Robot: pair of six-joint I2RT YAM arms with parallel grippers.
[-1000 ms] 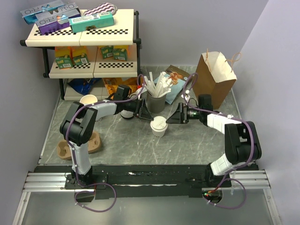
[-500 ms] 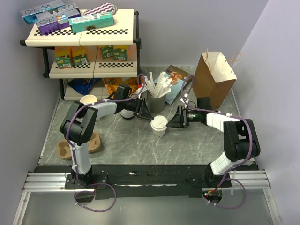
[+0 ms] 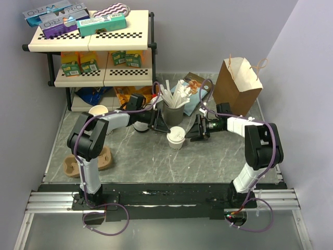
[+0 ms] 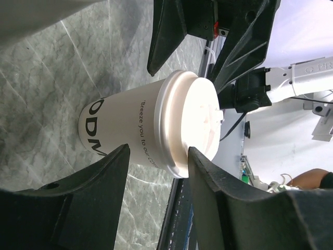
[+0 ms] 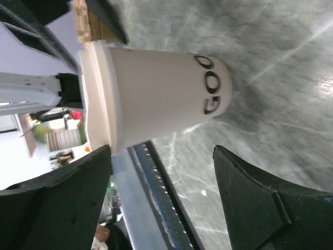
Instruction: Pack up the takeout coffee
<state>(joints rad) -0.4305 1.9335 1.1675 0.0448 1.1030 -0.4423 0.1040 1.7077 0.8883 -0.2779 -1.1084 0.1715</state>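
On the grey marble-look table (image 3: pixel 218 156), the biggest thing is the shelf rack (image 3: pixel 88 36) at the back left, with flat boxes (image 3: pixel 101 23) piled on its top board and small green and yellow cartons (image 3: pixel 78 62) on the level under it. Back right there's a brown paper bag (image 3: pixel 237 86) standing upright with its mouth open, but I can't see what's inside. Over at the left edge sits a brown pulp cup carrier (image 3: pixel 104 159). Near the middle is a dark straw holder (image 3: pixel 173 112) stuffed with white straws that fan out at the top. A stack of lidless cups (image 3: pixel 97 110) sits left of that, by the left arm. The takeout coffee (image 3: pixel 176 137) stands upright in the middle of the table, just in front of the straw holder, with its white lid on and black lettering down the side. The left gripper (image 3: pixel 162 125) points at it from the left, its jaws partway apart with nothing in them. The right gripper (image 3: pixel 191 133) comes in from the right, jaws spread wide. In its wrist view the cup lies beyond the fingertips, not between them, so it's not gripped.
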